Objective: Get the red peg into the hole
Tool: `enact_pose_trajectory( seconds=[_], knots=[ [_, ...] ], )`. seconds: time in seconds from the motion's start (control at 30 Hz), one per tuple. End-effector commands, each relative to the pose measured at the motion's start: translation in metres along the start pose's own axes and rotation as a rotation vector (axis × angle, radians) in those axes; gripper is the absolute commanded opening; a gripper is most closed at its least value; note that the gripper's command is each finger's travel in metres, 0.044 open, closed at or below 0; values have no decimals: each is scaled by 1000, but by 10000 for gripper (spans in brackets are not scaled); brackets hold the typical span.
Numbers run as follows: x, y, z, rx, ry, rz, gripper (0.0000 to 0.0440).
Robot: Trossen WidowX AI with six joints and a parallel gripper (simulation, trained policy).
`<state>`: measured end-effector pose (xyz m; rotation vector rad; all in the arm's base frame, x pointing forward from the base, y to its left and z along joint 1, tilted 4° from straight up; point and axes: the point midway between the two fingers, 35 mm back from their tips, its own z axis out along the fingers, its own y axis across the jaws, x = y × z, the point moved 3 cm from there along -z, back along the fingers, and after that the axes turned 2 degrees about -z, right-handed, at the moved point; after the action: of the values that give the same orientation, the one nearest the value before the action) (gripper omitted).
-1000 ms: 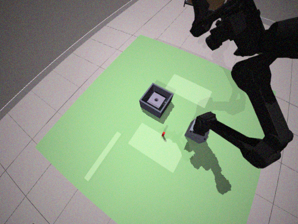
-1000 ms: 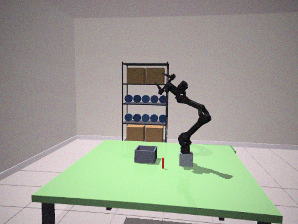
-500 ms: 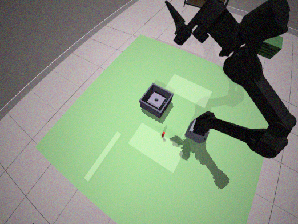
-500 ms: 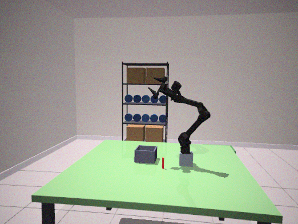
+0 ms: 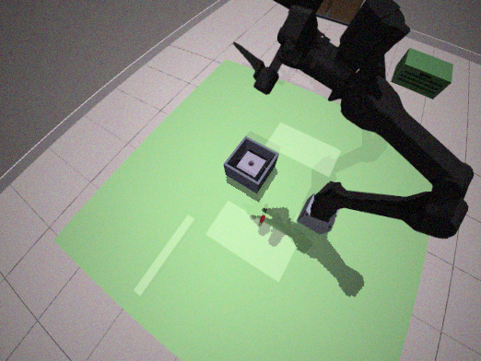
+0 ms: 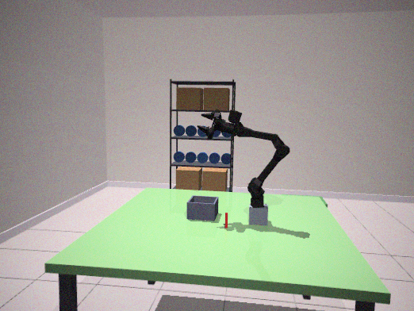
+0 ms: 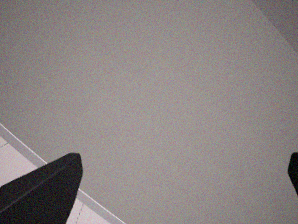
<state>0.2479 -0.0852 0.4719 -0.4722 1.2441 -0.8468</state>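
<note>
High above the table, the claw (image 5: 251, 60) (image 6: 201, 121) (image 7: 186, 163) gapes wide, gripping nothing.

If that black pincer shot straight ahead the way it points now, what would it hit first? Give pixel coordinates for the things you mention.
Probably the grey wall (image 5: 78, 69) (image 6: 51, 119) (image 7: 150, 90): the pincer's (image 5: 253, 21) (image 6: 200, 120) (image 7: 185, 156) own view shows nothing nearer between its fingers, though distance is hard to judge.
</note>
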Motion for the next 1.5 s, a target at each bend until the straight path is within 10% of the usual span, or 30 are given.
enact_pose_trajectory(
  seconds=[0.0,0.73,1.47],
  knots=[
    [10,15,9,-49,51,94,440],
    [48,137,23,-349,464,632,440],
    [74,262,-34,-475,1119,952,440]
  ],
)
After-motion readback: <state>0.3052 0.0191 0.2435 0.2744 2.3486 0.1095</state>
